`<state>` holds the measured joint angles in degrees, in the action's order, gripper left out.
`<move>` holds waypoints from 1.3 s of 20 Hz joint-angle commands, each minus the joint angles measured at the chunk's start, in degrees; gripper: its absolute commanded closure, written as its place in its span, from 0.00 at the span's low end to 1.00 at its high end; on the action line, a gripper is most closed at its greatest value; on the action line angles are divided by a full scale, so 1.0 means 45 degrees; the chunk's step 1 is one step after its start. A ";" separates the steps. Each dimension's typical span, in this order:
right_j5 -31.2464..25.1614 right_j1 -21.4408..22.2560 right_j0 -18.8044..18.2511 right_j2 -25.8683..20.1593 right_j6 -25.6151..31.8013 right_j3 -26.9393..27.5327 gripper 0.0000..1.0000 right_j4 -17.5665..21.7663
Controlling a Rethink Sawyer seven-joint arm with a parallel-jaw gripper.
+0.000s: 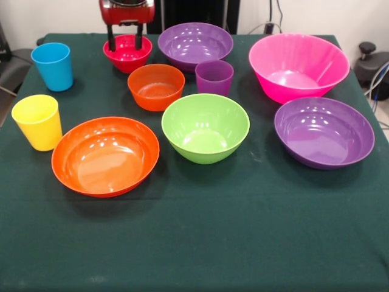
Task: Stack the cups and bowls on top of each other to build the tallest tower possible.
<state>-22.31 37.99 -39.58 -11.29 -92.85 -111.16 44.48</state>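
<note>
Bright, even light falls from above; white glare spots shine inside the wide orange bowl, and soft shadows lie beneath it.

Facing the robot, every piece stands alone on the table. Back row: the smallest bowl sits under the gripper, the back bowl is just to its right, and the largest bowl is far right. At the left edge is the back cup, with the front cup before it. In the middle is the small bowl, with the middle cup just right of it, before the back bowl. Front row: the wide bowl left, the medium bowl centre, and the right-hand bowl before the largest bowl.
</note>
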 commanded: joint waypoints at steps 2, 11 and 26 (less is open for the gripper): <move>-0.0251 -0.1515 0.0988 -0.0401 -0.1374 0.0861 0.00 -0.0645; 0.0347 -0.2077 0.1314 -0.0012 -0.1484 0.1233 0.00 -0.0560; -0.0885 -0.2148 0.1192 -0.0504 -0.0347 0.2057 0.00 -0.0908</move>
<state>-22.30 28.99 -35.51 -10.54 -92.85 -107.64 42.52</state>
